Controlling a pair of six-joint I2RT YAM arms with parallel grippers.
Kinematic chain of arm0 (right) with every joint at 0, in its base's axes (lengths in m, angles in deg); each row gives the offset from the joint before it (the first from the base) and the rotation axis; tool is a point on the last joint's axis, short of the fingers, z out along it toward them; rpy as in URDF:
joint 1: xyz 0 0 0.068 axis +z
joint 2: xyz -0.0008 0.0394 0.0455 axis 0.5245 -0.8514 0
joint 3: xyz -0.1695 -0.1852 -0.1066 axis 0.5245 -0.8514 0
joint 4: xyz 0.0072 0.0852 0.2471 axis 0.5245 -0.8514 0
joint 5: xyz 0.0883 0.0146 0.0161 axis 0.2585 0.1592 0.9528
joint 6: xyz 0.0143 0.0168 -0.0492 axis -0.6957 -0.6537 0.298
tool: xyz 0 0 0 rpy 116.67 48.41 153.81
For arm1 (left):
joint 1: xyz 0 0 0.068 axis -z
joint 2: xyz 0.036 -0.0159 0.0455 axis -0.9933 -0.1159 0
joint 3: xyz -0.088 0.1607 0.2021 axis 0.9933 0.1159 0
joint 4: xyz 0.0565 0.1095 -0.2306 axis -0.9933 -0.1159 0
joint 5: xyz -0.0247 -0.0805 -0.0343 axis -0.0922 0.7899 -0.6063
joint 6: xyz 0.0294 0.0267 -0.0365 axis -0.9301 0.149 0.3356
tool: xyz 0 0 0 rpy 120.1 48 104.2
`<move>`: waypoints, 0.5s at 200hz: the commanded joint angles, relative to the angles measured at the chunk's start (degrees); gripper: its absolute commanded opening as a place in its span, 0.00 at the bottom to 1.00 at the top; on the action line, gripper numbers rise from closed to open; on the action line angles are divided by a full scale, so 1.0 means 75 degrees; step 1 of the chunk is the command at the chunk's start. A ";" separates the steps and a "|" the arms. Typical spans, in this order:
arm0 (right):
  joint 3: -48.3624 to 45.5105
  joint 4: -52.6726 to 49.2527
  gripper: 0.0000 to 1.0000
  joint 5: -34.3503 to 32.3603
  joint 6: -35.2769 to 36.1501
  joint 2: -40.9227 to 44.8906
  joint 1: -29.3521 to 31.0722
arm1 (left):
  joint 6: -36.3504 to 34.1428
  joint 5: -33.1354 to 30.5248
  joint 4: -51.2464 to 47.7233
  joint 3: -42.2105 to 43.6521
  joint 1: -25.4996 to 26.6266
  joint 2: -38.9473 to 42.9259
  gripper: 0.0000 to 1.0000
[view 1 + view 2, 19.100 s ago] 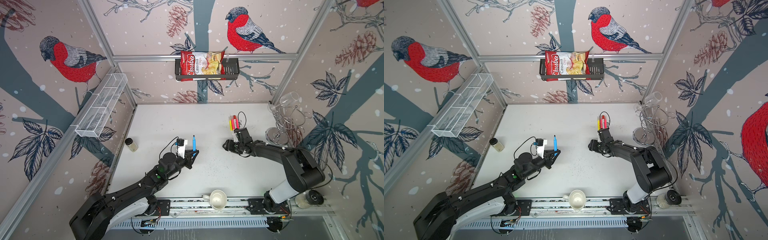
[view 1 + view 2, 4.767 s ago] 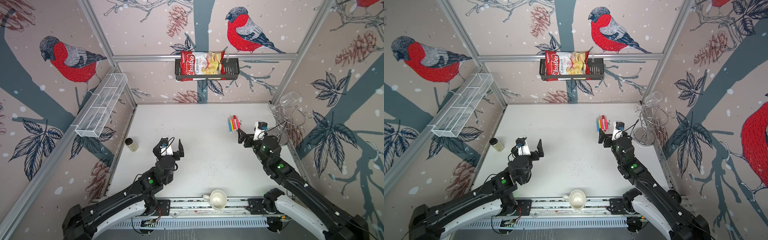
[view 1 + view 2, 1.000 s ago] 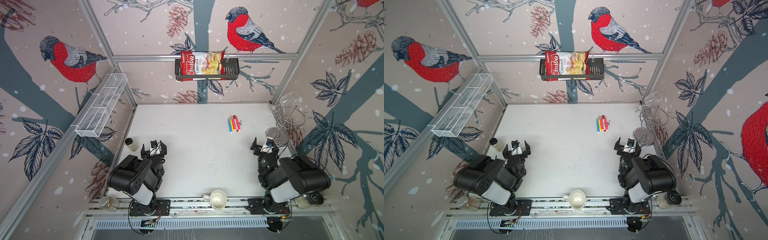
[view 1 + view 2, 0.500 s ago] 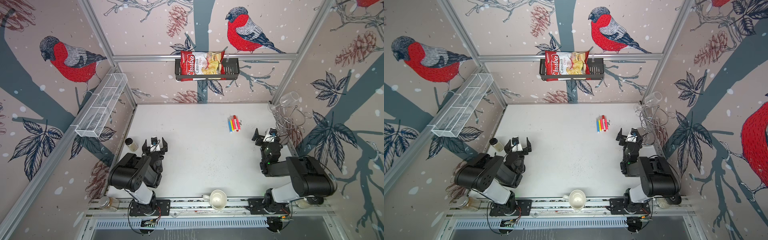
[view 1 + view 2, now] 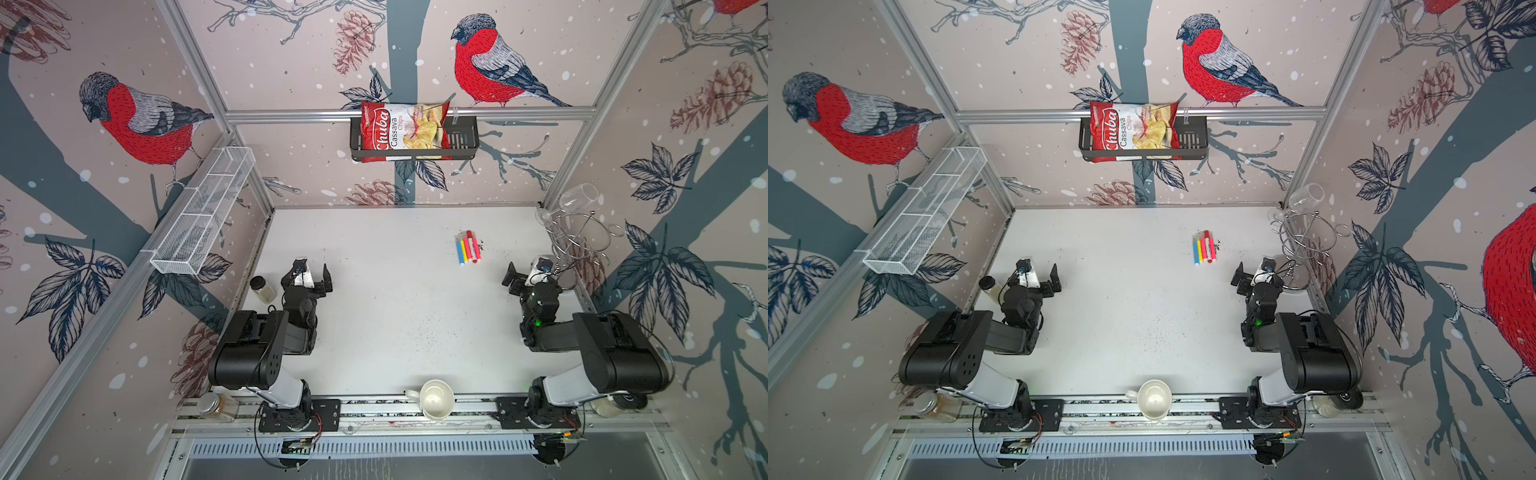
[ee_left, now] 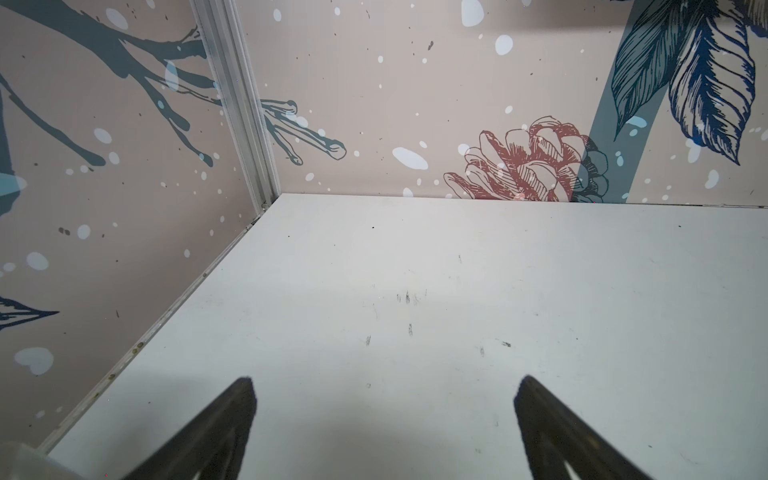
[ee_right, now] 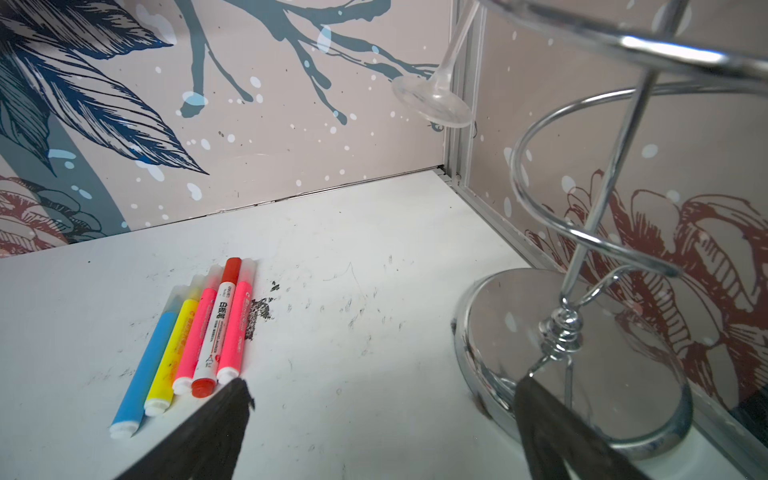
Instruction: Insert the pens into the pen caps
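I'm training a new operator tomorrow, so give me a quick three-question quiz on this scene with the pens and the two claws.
1. True or false: the left claw and the right claw both stand open, holding nothing.
2. How many pens lie side by side on the table?
3. Which pen wears the red cap? A blue, B yellow, C white-bodied.

Key: 1 true. 2 five. 3 C, the white-bodied pen.

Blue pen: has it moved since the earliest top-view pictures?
Yes. The blue pen moved right, away from the jar, and now lies beside the yellow pen, nearer the wire rack.
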 commanded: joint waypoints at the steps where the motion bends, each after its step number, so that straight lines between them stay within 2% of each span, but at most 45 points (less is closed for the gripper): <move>1: 0.0011 0.0136 0.99 -0.0324 -0.0118 0.0011 0.0024 | -0.0035 0.0456 0.0222 0.0084 -0.0014 0.0032 0.97; 9: 0.0040 0.0097 0.99 -0.0015 -0.0040 0.0001 0.0003 | -0.0269 0.1049 0.0301 0.0150 -0.0013 0.0032 0.97; 16: 0.0072 0.0012 0.99 0.0421 0.0122 0.0002 -0.0021 | -0.0280 0.1148 0.0451 0.0208 -0.0018 0.0032 0.97; 24: 0.0050 0.0051 0.99 0.0498 0.0136 0.0008 -0.0037 | -0.0281 0.1194 0.0426 0.0197 -0.0019 0.0032 0.97; 41: 0.0060 0.0029 0.99 0.0531 0.0127 0.0011 -0.0058 | -0.0231 0.1127 0.0344 0.0121 -0.0020 -0.0002 0.97; 59: 0.0050 0.0041 1.00 0.0533 0.0130 0.0017 -0.0059 | 0.0073 0.0556 -0.0012 -0.0072 -0.0081 -0.0003 0.97; 100: 0.0037 0.0053 1.00 0.0518 0.0130 0.0031 -0.0058 | 0.0060 0.0517 0.0068 -0.0014 -0.0072 0.0009 0.97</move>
